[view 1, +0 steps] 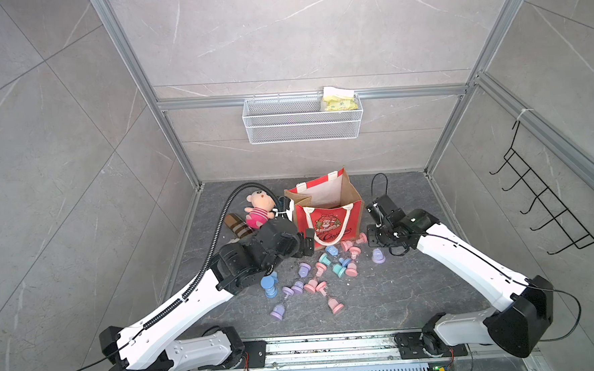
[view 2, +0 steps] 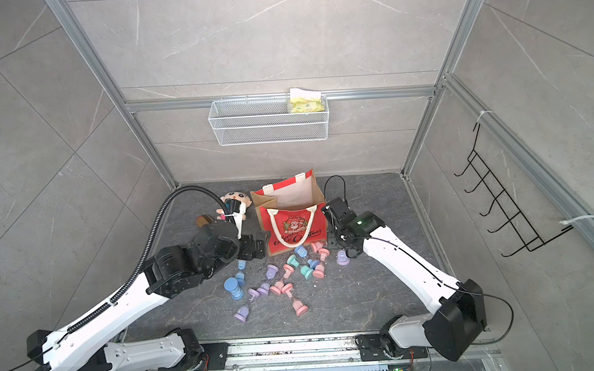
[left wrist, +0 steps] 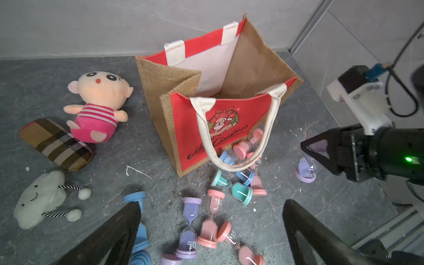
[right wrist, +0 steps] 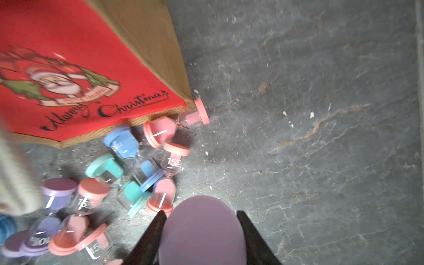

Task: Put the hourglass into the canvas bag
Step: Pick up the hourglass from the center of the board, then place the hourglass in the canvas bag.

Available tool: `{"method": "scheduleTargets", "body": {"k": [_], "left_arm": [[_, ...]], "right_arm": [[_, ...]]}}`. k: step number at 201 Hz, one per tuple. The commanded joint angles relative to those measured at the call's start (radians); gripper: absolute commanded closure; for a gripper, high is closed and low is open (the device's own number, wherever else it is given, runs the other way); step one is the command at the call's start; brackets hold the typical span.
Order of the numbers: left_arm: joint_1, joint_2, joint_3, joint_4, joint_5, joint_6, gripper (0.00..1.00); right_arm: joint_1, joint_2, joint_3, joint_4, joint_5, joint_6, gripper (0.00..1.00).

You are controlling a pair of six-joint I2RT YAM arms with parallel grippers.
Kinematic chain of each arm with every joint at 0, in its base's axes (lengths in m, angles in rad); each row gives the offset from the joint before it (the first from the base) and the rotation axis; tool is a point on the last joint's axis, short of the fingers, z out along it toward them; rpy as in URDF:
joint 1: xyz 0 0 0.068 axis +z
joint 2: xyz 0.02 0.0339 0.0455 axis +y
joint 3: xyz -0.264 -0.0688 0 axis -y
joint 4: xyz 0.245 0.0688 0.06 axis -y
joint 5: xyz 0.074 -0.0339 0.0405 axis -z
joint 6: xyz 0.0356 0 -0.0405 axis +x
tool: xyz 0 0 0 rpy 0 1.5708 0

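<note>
The canvas bag (view 1: 329,226) (view 2: 292,225) stands open on the dark floor, its red Santa front facing the arms and a white handle hanging over it. A purple hourglass (view 1: 378,256) (left wrist: 306,169) hangs upright to the right of the bag. My right gripper (right wrist: 201,213) (left wrist: 314,149) is shut on the hourglass's top cap (right wrist: 202,236). Its base is clear of the floor. My left gripper (left wrist: 211,229) (view 1: 307,243) hangs open by the bag's left front corner, above several loose pink, purple, blue and teal hourglasses (left wrist: 206,220), holding nothing.
A plush doll (view 1: 259,209), a plaid case (view 1: 238,225) and a white cloud toy (left wrist: 39,199) lie left of the bag. A white wire basket (view 1: 302,118) hangs on the back wall. A black hook rack (view 1: 547,197) hangs on the right wall.
</note>
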Motion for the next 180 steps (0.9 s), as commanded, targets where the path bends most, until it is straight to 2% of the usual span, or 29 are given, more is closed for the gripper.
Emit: {"method": "scheduleTargets", "body": {"k": [1,37,66,86,129,159,180], "left_arm": [[0.098,0.009,0.051,0.004,0.084,0.035,0.00],[0.258,0.090,0.097,0.054,0.243,0.048,0.00],[0.374,0.185,0.132,0.113,0.369,0.036,0.03],[0.388,0.284,0.185,0.122,0.407,0.066,0.05],[0.394,0.489,0.343,0.061,0.410,0.132,0.07],[0.393,0.597,0.468,-0.003,0.352,0.136,0.07],[0.397,0.652,0.506,-0.013,0.337,0.138,0.06]], "right_arm": [[0.000,-0.024,0.137,-0.091,-0.007,-0.044,0.85],[0.001,0.018,0.387,-0.127,-0.065,-0.067,0.87],[0.015,0.116,0.583,-0.107,-0.092,-0.091,0.89],[0.037,0.216,0.709,-0.082,-0.079,-0.109,0.89],[0.083,0.426,0.928,-0.034,-0.032,-0.136,0.90],[0.085,0.503,0.930,0.061,-0.005,-0.140,0.91],[0.085,0.553,0.928,0.101,0.012,-0.151,0.92]]}}
